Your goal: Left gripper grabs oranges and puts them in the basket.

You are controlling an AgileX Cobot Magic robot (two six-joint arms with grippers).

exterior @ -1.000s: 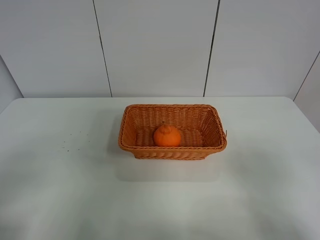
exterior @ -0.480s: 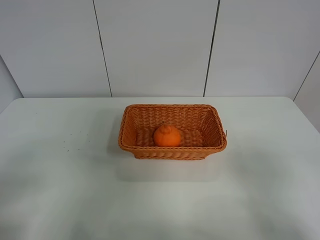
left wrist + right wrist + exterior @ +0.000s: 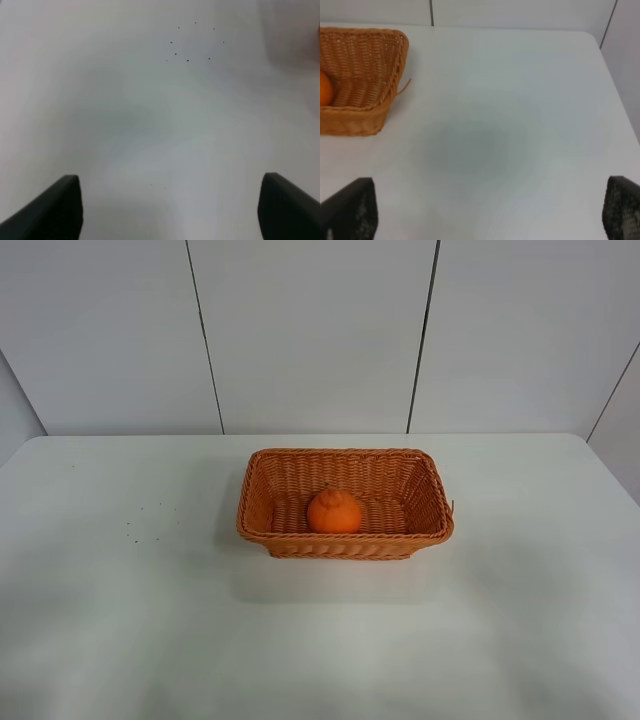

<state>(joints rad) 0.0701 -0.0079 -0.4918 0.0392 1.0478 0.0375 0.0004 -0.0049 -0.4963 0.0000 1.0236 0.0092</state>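
The orange sits inside the wicker basket at the middle of the white table, near the basket's front wall. The right wrist view shows the basket's end and an edge of the orange. Neither arm shows in the exterior high view. The left gripper is open and empty over bare table, its two dark fingertips wide apart. The right gripper is open and empty too, its fingertips far apart, well to the right of the basket.
The white table has a few small dark specks left of the basket, which also show in the left wrist view. A white panelled wall stands behind the table. A stray wicker strand sticks out of the basket's end.
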